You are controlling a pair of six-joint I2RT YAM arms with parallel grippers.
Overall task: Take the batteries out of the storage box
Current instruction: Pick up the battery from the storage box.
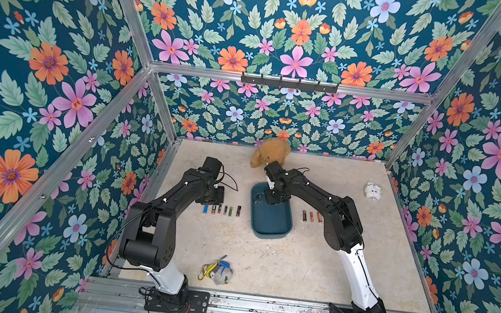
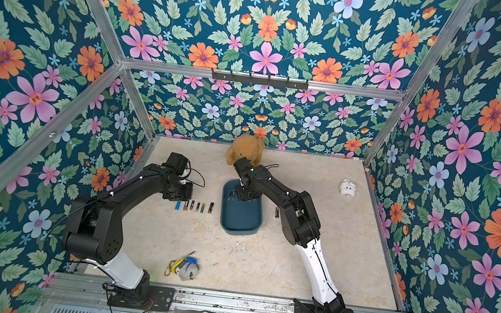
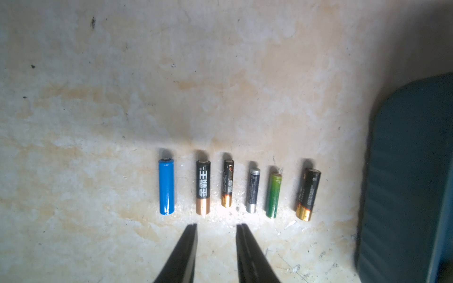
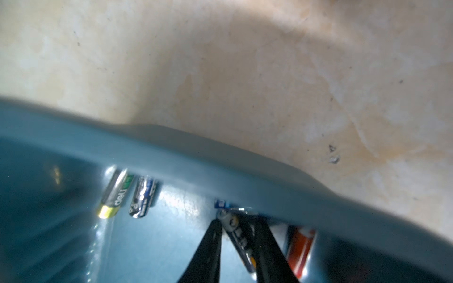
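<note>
Lift straight up with right gripper (image 4: 236,221) clamped on the dark battery (image 4: 239,241) just inside the storage box (image 4: 220,176) wall, without nudging the red battery (image 4: 300,247); leave parted left gripper (image 3: 217,224) outside.

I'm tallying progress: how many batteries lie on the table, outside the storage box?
9. Six batteries in a row left of the storage box; three more right of it, beside the right arm, which may hide others.

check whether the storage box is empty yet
Not empty. In the right wrist view the storage box holds a yellow-tipped battery, a blue battery, a red battery, and a dark battery between the fingers of the right gripper.
</note>
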